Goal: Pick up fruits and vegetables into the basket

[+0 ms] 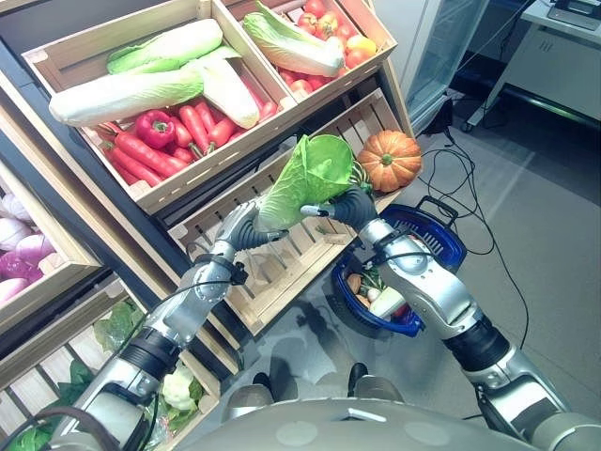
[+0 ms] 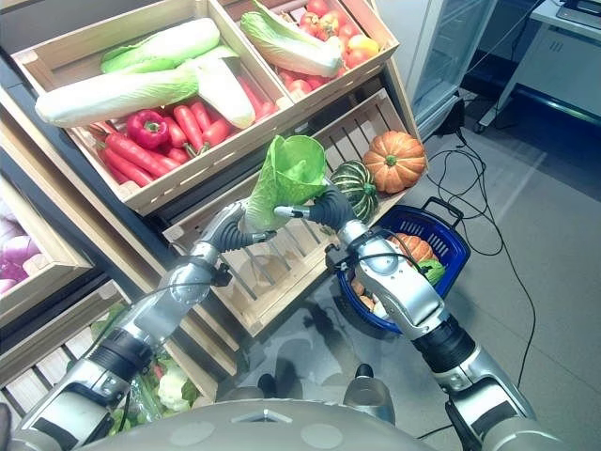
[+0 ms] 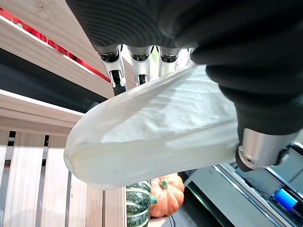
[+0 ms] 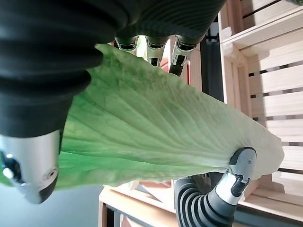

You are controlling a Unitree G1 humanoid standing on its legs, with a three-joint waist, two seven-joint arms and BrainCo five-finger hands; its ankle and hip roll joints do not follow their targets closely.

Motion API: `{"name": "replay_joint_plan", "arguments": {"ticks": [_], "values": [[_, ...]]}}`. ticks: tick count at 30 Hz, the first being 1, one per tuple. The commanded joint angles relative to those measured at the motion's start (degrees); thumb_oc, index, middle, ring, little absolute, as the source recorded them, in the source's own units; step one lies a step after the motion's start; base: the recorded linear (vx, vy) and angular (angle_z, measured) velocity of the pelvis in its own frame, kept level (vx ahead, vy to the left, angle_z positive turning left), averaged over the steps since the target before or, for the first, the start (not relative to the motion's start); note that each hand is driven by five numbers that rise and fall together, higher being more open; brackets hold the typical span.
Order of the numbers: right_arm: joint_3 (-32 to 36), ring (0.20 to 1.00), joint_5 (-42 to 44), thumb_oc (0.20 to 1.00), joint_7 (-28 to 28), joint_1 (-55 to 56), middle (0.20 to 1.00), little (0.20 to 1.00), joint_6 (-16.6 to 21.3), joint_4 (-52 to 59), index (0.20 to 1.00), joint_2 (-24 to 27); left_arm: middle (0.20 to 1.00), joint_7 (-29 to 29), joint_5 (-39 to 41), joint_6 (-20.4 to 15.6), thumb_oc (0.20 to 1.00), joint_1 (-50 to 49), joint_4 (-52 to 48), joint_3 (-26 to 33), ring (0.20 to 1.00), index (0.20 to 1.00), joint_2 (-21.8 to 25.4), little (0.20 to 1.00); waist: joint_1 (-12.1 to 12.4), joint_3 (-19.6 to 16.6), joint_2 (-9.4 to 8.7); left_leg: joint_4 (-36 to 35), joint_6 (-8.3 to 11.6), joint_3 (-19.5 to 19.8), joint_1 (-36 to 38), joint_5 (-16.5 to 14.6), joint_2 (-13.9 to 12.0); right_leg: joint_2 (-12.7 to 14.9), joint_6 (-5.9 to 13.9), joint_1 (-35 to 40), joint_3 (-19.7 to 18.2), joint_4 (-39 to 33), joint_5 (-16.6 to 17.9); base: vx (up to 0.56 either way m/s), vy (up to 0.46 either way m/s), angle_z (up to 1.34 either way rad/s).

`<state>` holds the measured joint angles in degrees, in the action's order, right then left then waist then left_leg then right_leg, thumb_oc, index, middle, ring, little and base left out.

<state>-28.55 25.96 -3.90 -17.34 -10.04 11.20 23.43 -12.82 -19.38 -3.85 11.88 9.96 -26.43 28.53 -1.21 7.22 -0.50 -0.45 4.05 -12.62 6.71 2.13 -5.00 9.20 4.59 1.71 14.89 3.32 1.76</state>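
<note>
A napa cabbage [image 1: 305, 178], leafy green at the top and white at the base, is held up in front of the lower slatted crate [image 1: 282, 268]. My left hand [image 1: 242, 225] is shut on its white base [image 3: 156, 137], with the fingers [image 3: 137, 61] behind it and the thumb [image 3: 255, 146] in front. My right hand [image 1: 349, 207] is open against its green leaves [image 4: 156, 137] on the other side. The blue basket [image 1: 441, 240] stands on the floor below my right forearm, with some vegetables inside it.
An orange pumpkin [image 1: 390, 160] and a striped green squash [image 2: 357, 188] lie in the lower crate by the basket. The upper crates hold cabbages [image 1: 141, 89], carrots [image 1: 150, 155], red peppers and tomatoes [image 1: 324, 19]. Greens and a cauliflower [image 1: 178, 387] fill a floor crate at lower left.
</note>
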Motion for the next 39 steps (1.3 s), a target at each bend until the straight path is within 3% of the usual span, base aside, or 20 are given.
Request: {"name": "replay_joint_plan", "arguments": {"ticks": [1, 9, 15, 16, 17, 24, 31, 32, 33, 34, 39], "values": [[-3.08, 1.000, 2.42, 1.000, -0.93, -4.98, 1.000, 1.000, 2.32, -0.03, 1.000, -3.60, 0.200, -4.04, -2.89, -1.29, 0.200, 8.39, -1.80, -3.41, 0.200, 0.200, -0.36, 0.200, 0.60, -1.63, -2.47, 4.38, -1.34, -2.17, 0.40, -9.70, 0.95, 3.71, 5.81, 1.34, -0.72, -2.03, -0.27, 0.00, 0.000, 0.00], [-5.30, 1.000, 3.38, 1.000, -0.62, -6.03, 1.000, 1.000, 3.51, -2.74, 1.000, -5.48, 0.200, -5.77, -6.70, -0.07, 0.200, 11.93, -2.20, -7.28, 0.200, 0.200, -2.46, 0.200, 0.47, -1.77, -2.66, 4.16, -1.54, -2.37, 0.71, -10.12, 1.00, 4.23, 5.98, 1.41, -0.28, -1.89, -0.22, 0.00, 0.000, 0.00], [-7.37, 1.000, -0.83, 1.000, 2.03, -7.00, 1.000, 1.000, 2.47, -4.09, 1.000, -5.86, 0.200, -6.51, -12.23, 1.25, 0.200, 14.06, -2.38, -9.91, 0.200, 0.200, -3.04, 0.200, 0.21, -1.99, -2.74, 4.09, -1.67, -2.50, 0.83, -10.36, 1.09, 4.31, 6.23, 1.48, -0.38, -2.02, -0.22, 0.00, 0.000, 0.00], [-7.97, 0.520, -2.39, 0.520, 2.70, -7.39, 0.520, 0.520, 2.12, -4.41, 0.520, -5.57, 0.200, -6.40, -12.96, 1.52, 0.200, 14.53, -2.37, -10.44, 0.200, 0.200, -2.96, 0.200, 0.19, -2.12, -2.76, 4.03, -1.69, -2.51, 0.83, -10.37, 1.12, 4.29, 6.30, 1.47, -0.47, -2.06, -0.23, 0.00, 0.000, 0.00], [-8.47, 0.200, -2.44, 0.200, 2.72, -7.96, 0.200, 0.200, 2.08, -4.85, 0.200, -5.34, 0.200, -6.47, -13.50, 1.82, 0.200, 14.96, -2.24, -10.93, 0.200, 0.200, -2.97, 0.200, 0.14, -2.17, -2.80, 4.03, -1.73, -2.56, 0.86, -10.40, 1.11, 4.31, 6.34, 1.47, -0.54, -2.11, -0.22, 0.00, 0.000, 0.00], [-9.97, 0.200, -3.03, 0.200, 3.05, -9.77, 0.200, 0.200, 4.59, -6.40, 0.200, -5.30, 0.200, -5.94, -17.88, 3.67, 0.200, 17.01, -2.14, -13.36, 0.200, 0.200, -2.95, 0.200, 0.06, -1.97, -2.83, 3.78, -1.81, -2.49, 0.77, -10.46, 1.06, 4.28, 6.39, 1.27, -0.65, -2.37, -0.10, -0.03, -0.004, 0.00], [-10.46, 0.200, -4.65, 0.200, 3.31, -10.94, 0.200, 0.200, 4.52, -5.45, 0.200, -5.63, 0.200, -4.37, -18.81, 3.95, 0.200, 17.26, -1.20, -15.04, 0.200, 0.200, -3.51, 0.200, -0.11, -1.84, -2.67, 3.23, -1.95, -2.72, 1.08, -10.33, 1.06, 4.21, 6.51, 1.24, -0.74, -2.57, 0.10, -0.02, -0.001, 0.00], [-10.36, 0.200, -4.37, 0.200, 3.06, -11.24, 0.200, 0.200, 4.57, -5.07, 0.200, -5.55, 0.526, -3.54, -16.49, 4.47, 0.526, 16.88, -1.00, -15.32, 0.526, 0.526, -3.53, 0.526, -0.14, -1.77, -2.63, 3.15, -1.88, -2.80, 1.15, -10.25, 0.94, 4.16, 6.54, 1.20, -0.73, -2.52, 0.06, -0.03, -0.007, -0.01], [-10.24, 0.200, -4.07, 0.200, 3.04, -11.28, 0.200, 0.200, 4.58, -4.90, 0.200, -5.54, 0.674, -3.35, -15.75, 4.60, 0.674, 16.60, -0.84, -15.26, 0.674, 0.674, -3.64, 0.674, -0.12, -1.75, -2.60, 3.13, -1.86, -2.82, 1.16, -10.22, 0.89, 4.12, 6.53, 1.21, -0.75, -2.52, 0.01, -0.03, -0.009, -0.01], [-10.07, 0.200, -3.48, 0.200, 2.77, -11.32, 0.200, 0.200, 4.50, -4.64, 0.200, -5.65, 1.000, -3.11, -14.51, 4.70, 1.000, 16.25, -0.56, -15.12, 1.000, 1.000, -3.75, 1.000, -0.05, -1.73, -2.55, 3.07, -1.86, -2.75, 1.17, -10.20, 0.88, 4.03, 6.51, 1.27, -0.76, -2.55, -0.09, 0.00, 0.000, 0.00], [-8.39, 0.200, -0.66, 0.200, 1.26, -11.04, 0.200, 0.200, 4.84, -3.51, 0.200, -5.96, 1.000, -0.86, -8.81, 4.28, 1.000, 14.05, 0.14, -14.19, 1.000, 1.000, -4.32, 1.000, 0.20, -1.47, -2.50, 2.92, -1.80, -2.74, 1.23, -10.00, 0.71, 3.88, 6.37, 1.35, -0.77, -2.58, -0.17, 0.00, 0.000, 0.00]]}}
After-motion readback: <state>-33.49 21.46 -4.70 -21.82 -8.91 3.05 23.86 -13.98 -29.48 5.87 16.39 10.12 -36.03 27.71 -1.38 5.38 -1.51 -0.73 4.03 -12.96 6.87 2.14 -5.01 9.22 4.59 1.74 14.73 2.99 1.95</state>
